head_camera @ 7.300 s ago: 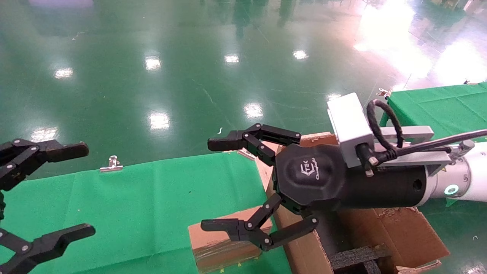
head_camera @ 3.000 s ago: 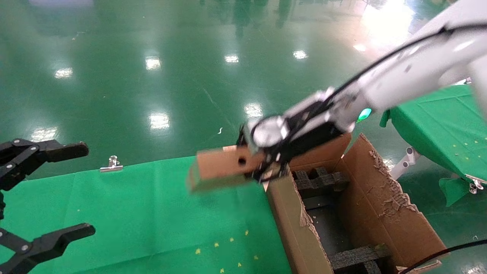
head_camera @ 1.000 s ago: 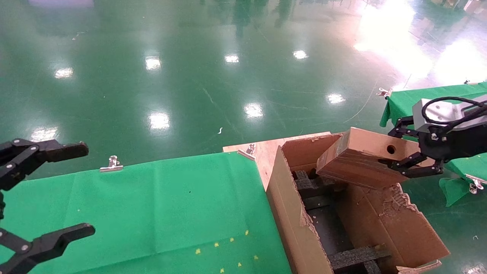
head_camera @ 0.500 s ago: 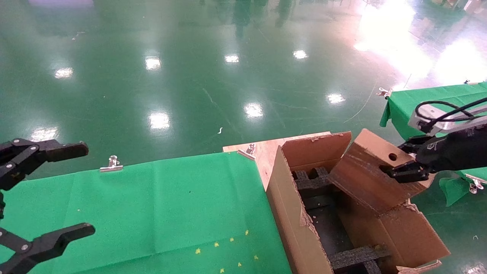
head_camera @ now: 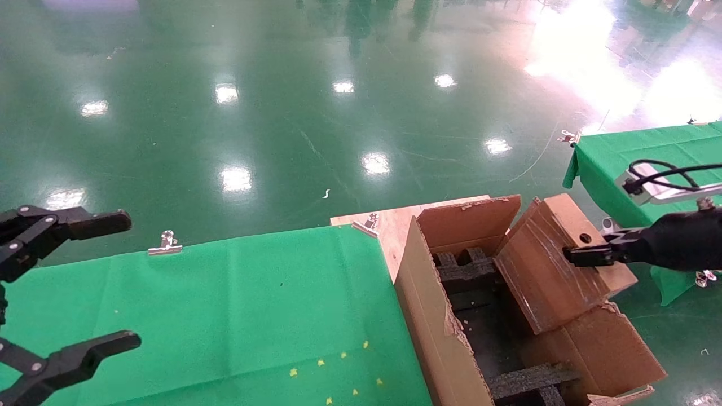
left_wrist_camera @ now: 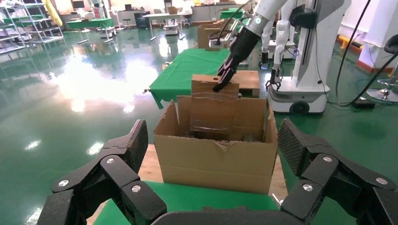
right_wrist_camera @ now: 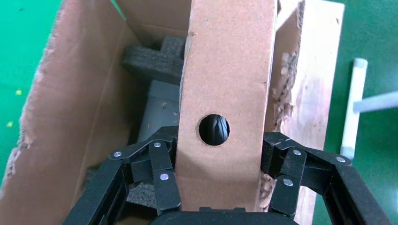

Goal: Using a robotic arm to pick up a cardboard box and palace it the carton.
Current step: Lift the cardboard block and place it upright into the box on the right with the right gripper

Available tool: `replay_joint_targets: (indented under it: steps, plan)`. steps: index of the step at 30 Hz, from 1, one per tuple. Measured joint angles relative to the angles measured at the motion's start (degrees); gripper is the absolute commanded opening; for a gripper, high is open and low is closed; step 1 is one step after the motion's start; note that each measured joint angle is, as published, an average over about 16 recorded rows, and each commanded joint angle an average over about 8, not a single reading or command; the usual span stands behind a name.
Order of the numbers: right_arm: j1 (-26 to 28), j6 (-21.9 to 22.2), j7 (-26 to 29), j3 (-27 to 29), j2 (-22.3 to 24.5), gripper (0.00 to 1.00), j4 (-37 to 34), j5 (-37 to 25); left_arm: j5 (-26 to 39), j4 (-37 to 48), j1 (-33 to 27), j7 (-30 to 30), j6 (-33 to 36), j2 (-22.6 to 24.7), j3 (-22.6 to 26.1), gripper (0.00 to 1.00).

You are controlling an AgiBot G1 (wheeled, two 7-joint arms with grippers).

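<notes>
One cardboard box [head_camera: 555, 262], small, brown and taped, is tilting steeply at the right centre of the head view, its lower end dipping into the carton [head_camera: 445, 349] and its upper end, with the round hole, sticking up above the torn right flap. Gripping it at that upper end is the right end effector [head_camera: 586, 255], its black fingers [right_wrist_camera: 159, 176] pressing on both long sides of the box, as the right wrist view is showing. Inside the carton, black foam inserts [head_camera: 465, 270] are lying at the far end and near end, with a dark floor between them. Beside the carton's left wall, a green-covered desk [head_camera: 225, 316] is filling the lower left of the frame. Over its left edge the left end effector [head_camera: 62, 293] is hanging idle, fingers spread wide apart.
</notes>
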Motion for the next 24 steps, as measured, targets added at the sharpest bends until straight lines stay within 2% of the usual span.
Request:
replay_joint_targets:
  steps: [4, 9, 24]
  plan:
    - [-0.68, 3.52, 5.8, -0.84, 1.75, 0.0, 4.61, -1.82, 0.0, 0.0, 0.0, 0.0, 0.0, 0.0, 0.0, 1.0]
    - [-1.06, 6.01, 10.03, -1.53, 2.91, 0.0, 7.72, -3.51, 0.0, 0.01, 0.01, 0.0, -0.01, 0.0, 0.0, 1.0]
    - [-3.32, 8.48, 12.98, -3.19, 3.76, 0.0, 9.67, -4.22, -0.01, 0.02, 0.01, 0.01, -0.01, -0.01, 0.0, 1.0]
